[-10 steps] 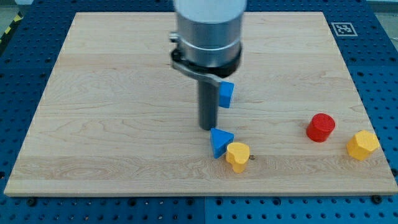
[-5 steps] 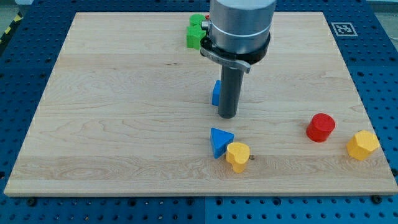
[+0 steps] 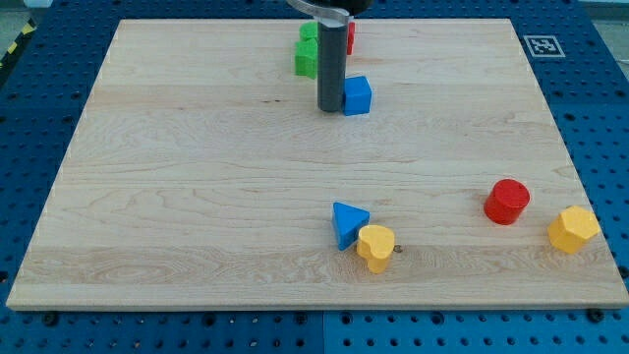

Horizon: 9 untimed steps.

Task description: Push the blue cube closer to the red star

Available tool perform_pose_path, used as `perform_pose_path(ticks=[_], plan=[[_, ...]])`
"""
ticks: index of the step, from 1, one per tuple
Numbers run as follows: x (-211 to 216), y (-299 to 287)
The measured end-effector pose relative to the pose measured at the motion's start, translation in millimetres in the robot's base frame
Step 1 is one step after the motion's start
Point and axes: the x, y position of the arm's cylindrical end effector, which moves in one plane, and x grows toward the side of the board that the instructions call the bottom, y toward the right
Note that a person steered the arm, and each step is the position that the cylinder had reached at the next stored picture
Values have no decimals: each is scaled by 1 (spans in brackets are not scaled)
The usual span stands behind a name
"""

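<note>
- Jaws do not exist on this rig, so nothing spreads or pinches; my tip (image 3: 330,108) is the end of a plain rod set on the wooden board (image 3: 177,197), touching or just beside the view's left face of the blue cube (image 3: 358,95).
- That blue cube sits near the view's top, just below the red star (image 3: 350,37), which shows only as a red sliver beside the rod; I cannot tell how much of a gap lies between them.
- Risk: pushing from the cube's left side would send it toward the view's right, not up toward the star, so it could slide past.
- Risk: the green block (image 3: 308,51) lies just left of the rod near the star; a swing of the rod could knock it or the star away.
- Well apart, near the view's bottom, lie a blue triangle (image 3: 348,223) touching a yellow block (image 3: 375,246), and at the right a red cylinder (image 3: 507,201) and a yellow hexagon block (image 3: 573,229).
- Containers: none in view.
</note>
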Motion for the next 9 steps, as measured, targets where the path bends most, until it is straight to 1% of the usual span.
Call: perform_pose_path(ticks=[1,2,3,5,6,7,8,9], plan=[[1,29],[25,36],[35,62],[-4,28],[-1,52],[6,94],[-3,78],[-22,42]])
